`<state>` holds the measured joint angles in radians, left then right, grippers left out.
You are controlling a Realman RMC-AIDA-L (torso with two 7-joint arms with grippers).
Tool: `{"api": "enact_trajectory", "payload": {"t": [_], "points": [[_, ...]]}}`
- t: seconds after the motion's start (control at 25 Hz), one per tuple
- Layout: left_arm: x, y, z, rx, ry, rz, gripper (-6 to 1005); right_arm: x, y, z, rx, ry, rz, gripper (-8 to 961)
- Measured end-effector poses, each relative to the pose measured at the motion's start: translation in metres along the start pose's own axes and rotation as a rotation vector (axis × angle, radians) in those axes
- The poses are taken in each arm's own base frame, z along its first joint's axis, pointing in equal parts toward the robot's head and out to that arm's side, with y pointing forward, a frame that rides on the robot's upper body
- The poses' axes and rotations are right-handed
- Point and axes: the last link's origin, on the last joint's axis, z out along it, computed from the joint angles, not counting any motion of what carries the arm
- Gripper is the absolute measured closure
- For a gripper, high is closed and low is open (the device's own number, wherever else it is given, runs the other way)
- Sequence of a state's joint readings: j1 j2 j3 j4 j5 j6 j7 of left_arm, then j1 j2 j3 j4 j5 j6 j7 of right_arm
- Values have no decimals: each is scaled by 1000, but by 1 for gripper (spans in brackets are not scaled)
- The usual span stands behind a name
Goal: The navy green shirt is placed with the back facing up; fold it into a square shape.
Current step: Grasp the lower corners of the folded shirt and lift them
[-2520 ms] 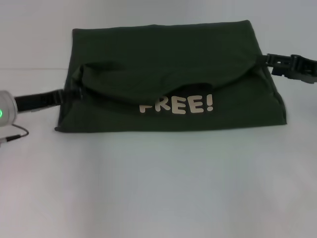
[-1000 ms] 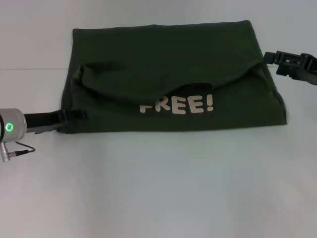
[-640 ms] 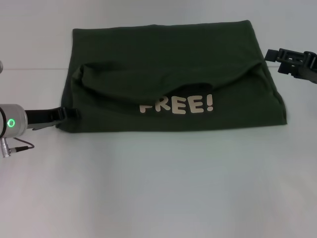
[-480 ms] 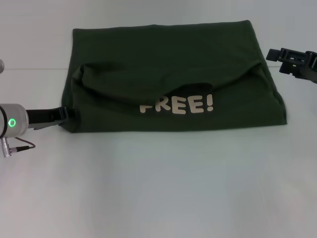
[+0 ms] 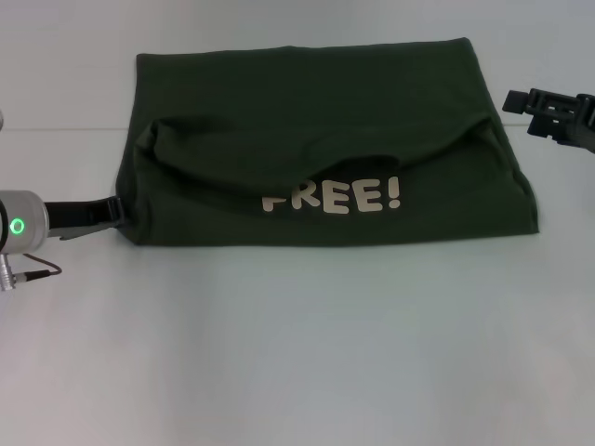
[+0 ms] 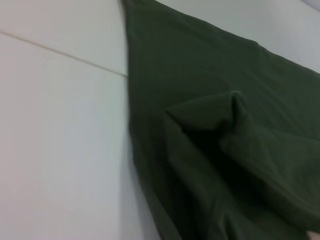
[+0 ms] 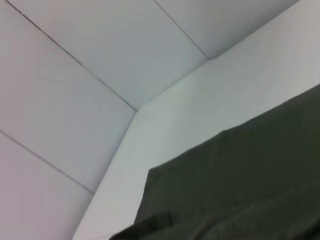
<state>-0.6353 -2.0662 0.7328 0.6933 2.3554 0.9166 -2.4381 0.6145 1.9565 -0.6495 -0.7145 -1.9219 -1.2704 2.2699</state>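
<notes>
The navy green shirt [image 5: 316, 121] lies folded into a wide rectangle on the white table, with a loose fold sagging across its middle and cream "FREE!" lettering [image 5: 331, 197] showing on the near part. My left gripper [image 5: 113, 212] sits low at the shirt's near left edge, its tip right at the cloth. My right gripper [image 5: 513, 98] hovers just off the shirt's right edge, apart from it. The left wrist view shows the shirt [image 6: 210, 150] with its rumpled fold close up. In the right wrist view the shirt [image 7: 250, 195] lies flat.
White table [image 5: 297, 353] stretches wide in front of the shirt. A thin cable [image 5: 33, 271] trails from the left wrist. A seam line [image 5: 56, 129] crosses the table behind the left arm. A pale wall [image 7: 100, 50] rises beyond the table.
Both grippers have left the ends of the fold. The left one dropped to the near left corner. The right one pulled away to the right and slightly up.
</notes>
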Motion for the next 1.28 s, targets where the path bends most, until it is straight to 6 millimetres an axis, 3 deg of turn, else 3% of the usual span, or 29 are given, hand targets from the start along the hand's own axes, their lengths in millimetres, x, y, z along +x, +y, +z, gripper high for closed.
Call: {"api": "enact_trajectory", "payload": {"t": [0.16,0.32,0.52,0.76,1.28], "points": [[8,3,-10,-80,-19,-36,993,-1,-1,-4,37,113,-25,91],[24,8,-23,-164,-11,-81,993,-12,-9,-12,158,229,-17,91],[36,10,-25,-172,-14,-120,992,-25,-15,-13,326,336,-42,91],[36,12,-23,-175,-14,-127,992,-17,-13,19,455,416,-163,91],[28,11,-20,-178,-14,-145,993,9,-21,54,514,357,-262,92]]}}
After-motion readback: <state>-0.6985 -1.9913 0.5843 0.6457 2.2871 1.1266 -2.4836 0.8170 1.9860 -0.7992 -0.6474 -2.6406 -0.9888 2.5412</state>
